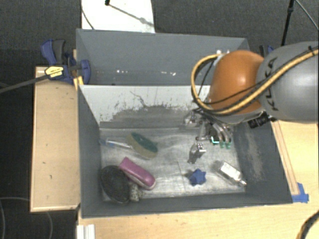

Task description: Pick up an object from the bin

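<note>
The gripper (196,154) is seen low inside the bin (94,133), right of the floor's middle, hung beneath the orange cover (237,81) of the arm (294,83), by which the right wall is crossed. Whether the gripper is apart or together cannot be told, since its tip is merged into one pale metal shape against the grey floor.

Just in front of it, towards the near wall, a small blue piece (197,177) of knobbly shape is laid flat on the floor. The gripper is placed near this piece, somewhat towards the far wall from it; whether the two are touching cannot be judged. To the right of the blue piece, towards the right wall, a small white bottle (230,172) is laid on its side, aslant.

The rest is gathered on the left half. A green disc (143,144) on a pale base is laid there with a pen (112,144) beside it. In the near left corner a purple block (137,172) is leaned against a black pad (114,183).
</note>
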`<move>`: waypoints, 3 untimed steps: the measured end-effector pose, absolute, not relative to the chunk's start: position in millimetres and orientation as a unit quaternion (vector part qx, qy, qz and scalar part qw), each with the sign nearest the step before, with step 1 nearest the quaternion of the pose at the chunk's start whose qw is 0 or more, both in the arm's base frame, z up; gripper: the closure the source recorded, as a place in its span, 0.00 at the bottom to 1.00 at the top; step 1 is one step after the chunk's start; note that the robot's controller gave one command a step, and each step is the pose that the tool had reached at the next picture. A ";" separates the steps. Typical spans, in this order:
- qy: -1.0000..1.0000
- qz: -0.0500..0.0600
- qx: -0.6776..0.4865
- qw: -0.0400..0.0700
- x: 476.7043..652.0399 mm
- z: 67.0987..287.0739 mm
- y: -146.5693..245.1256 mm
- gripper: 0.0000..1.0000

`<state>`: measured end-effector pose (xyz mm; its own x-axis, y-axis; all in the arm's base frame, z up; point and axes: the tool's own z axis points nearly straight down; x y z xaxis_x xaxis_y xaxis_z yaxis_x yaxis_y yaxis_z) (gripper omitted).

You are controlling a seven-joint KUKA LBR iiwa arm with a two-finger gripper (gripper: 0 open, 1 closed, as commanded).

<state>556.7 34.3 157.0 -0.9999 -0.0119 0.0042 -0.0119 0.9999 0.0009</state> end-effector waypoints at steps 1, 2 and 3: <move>-0.984 0.000 0.179 -0.005 488.3 71.9 13.5 0.00; -0.985 0.002 0.175 -0.003 496.6 102.0 -46.6 0.00; -0.976 0.002 0.216 -0.003 491.4 103.3 -100.8 0.00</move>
